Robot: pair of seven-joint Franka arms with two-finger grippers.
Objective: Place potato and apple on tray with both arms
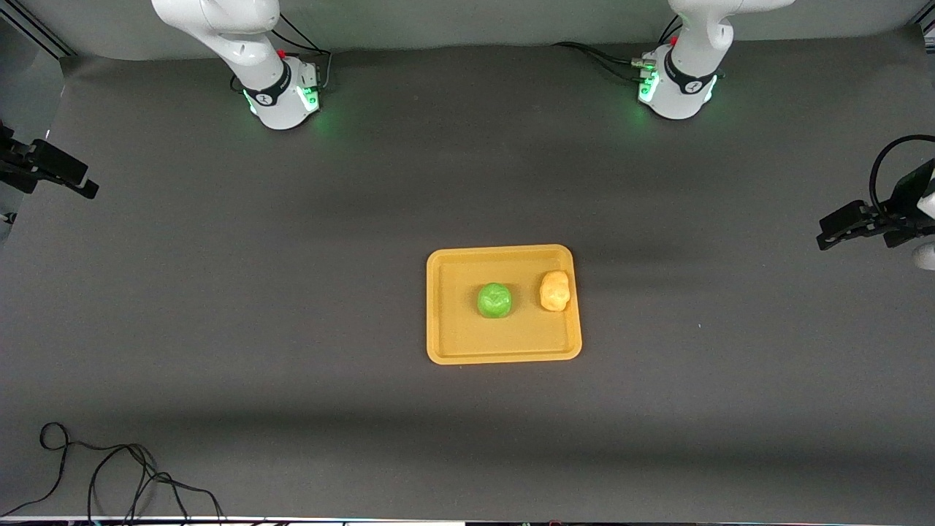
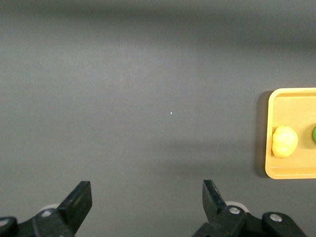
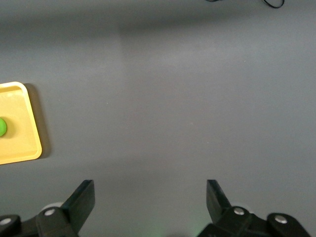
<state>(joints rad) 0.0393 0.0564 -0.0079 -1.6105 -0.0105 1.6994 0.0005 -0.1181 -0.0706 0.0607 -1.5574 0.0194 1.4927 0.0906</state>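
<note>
The yellow-orange tray (image 1: 453, 343) lies in the middle of the dark table. The green apple (image 1: 494, 300) sits on it near its centre. The lumpy potato (image 1: 554, 290) sits on it beside the apple, toward the left arm's end. My left gripper (image 2: 145, 185) is open and empty over bare mat; its view shows the tray's end (image 2: 276, 106) with the potato (image 2: 284, 141). My right gripper (image 3: 149, 183) is open and empty over bare mat; the tray's corner (image 3: 24, 148) and a sliver of the apple (image 3: 2, 127) show at the edge of its view. Both grippers can be made out in the front view.
The two arm bases (image 1: 281, 95) (image 1: 676, 88) stand at the table's edge farthest from the front camera. Black hardware pokes in at each end of the table (image 1: 44, 172) (image 1: 869, 219). Loose cables (image 1: 109, 475) lie near the front corner at the right arm's end.
</note>
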